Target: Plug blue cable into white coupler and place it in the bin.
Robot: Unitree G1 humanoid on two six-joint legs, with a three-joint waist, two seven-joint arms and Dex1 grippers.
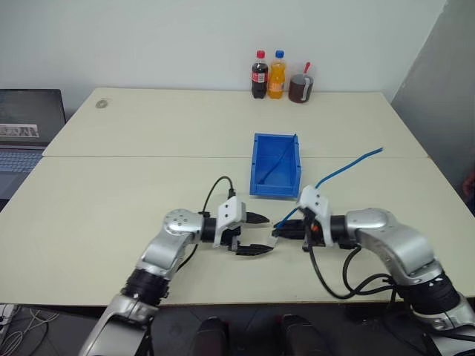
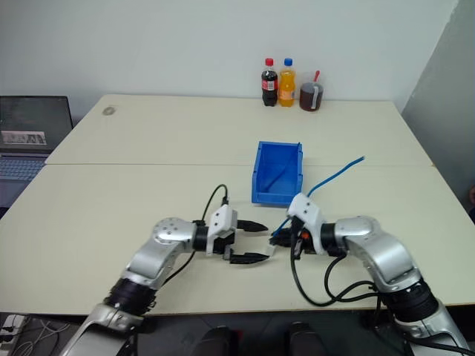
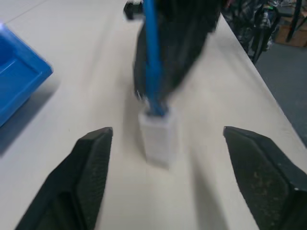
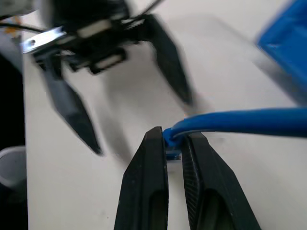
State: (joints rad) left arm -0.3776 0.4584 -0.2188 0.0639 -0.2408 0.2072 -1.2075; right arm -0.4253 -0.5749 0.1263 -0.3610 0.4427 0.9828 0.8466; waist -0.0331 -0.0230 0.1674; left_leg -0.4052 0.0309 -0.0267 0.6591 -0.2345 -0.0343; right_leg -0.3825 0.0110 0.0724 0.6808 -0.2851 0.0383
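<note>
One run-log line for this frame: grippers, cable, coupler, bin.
left gripper: open, off coupler | right gripper: shut on blue cable | white coupler: plugged on cable end | bin: coupler not in it yet

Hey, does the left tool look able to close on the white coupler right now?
Not yet. The left tool is open, and the white coupler, hanging on the blue cable in the right tool, sits just past its fingertips.

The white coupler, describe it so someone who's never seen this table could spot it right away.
On the beige table, look nearer than the bin, between the left gripper and right gripper. The white coupler is the tiny boxy white block on the end of the blue cable, the one white piece there.
</note>
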